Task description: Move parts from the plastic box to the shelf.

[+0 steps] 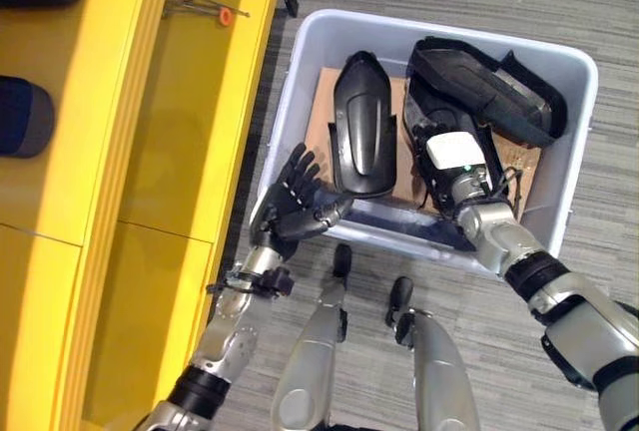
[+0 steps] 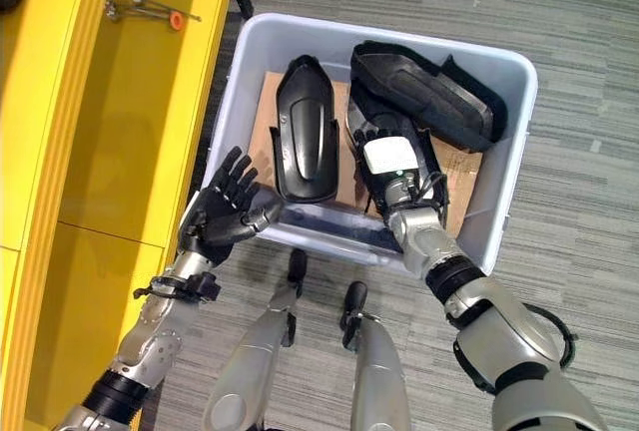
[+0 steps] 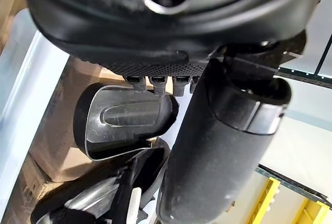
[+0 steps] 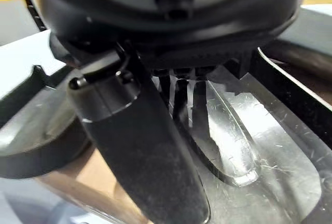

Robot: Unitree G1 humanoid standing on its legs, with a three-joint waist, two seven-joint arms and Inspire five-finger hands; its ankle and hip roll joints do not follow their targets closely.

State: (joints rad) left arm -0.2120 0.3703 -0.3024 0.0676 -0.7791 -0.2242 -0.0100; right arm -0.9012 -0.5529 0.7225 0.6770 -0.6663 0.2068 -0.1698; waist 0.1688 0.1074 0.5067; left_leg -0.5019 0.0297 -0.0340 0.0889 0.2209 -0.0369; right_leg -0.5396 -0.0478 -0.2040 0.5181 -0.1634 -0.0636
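The right hand [image 1: 451, 157] reaches down into the plastic box [image 1: 300, 62], fingers extended over a black part [image 1: 439, 117] lying lengthwise ahead of it, nothing clasped. The left hand [image 1: 295, 202] hovers spread wide at the box's near rim, beside the other black part [image 1: 361, 127].

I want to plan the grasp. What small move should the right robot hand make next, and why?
Probably curl its fingers round the black part under it. The right robot hand is already down inside the plastic box on that part, fingers straight. The left robot hand waits open at the box's near rim.
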